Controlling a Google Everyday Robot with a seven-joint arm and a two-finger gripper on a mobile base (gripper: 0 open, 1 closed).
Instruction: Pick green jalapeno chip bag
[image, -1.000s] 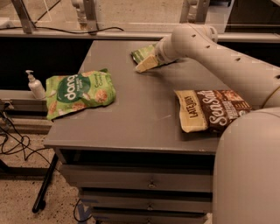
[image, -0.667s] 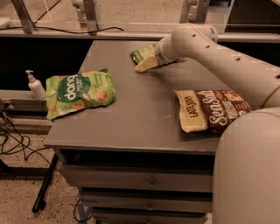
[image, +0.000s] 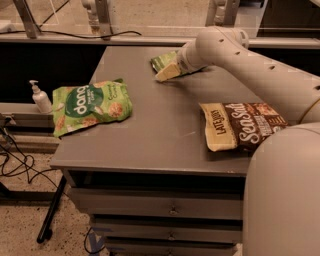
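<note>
My arm (image: 260, 75) reaches across the gray counter (image: 150, 140) toward its far edge. The brown Late July bag (image: 242, 125) lies by the right edge and the dang bag (image: 90, 106) by the left edge. The little green jalapeno chip bag (image: 162, 61) lies near the far edge. My hand (image: 167, 73) rests on it; I cannot tell if it grips.

Dang bag (image: 91, 106) and Late July bag (image: 241, 125) lie on table (image: 160, 135), pump bottle (image: 39, 97) beside.

I count three bags on my bench (image: 160, 140): one jalapeno bag (image: 161, 61), one dang bag (image: 90, 106), one Late July bag (image: 242, 125). One pump bottle (image: 40, 98) beside it. One pincer (image: 168, 72), at the jalapeno bag
</note>
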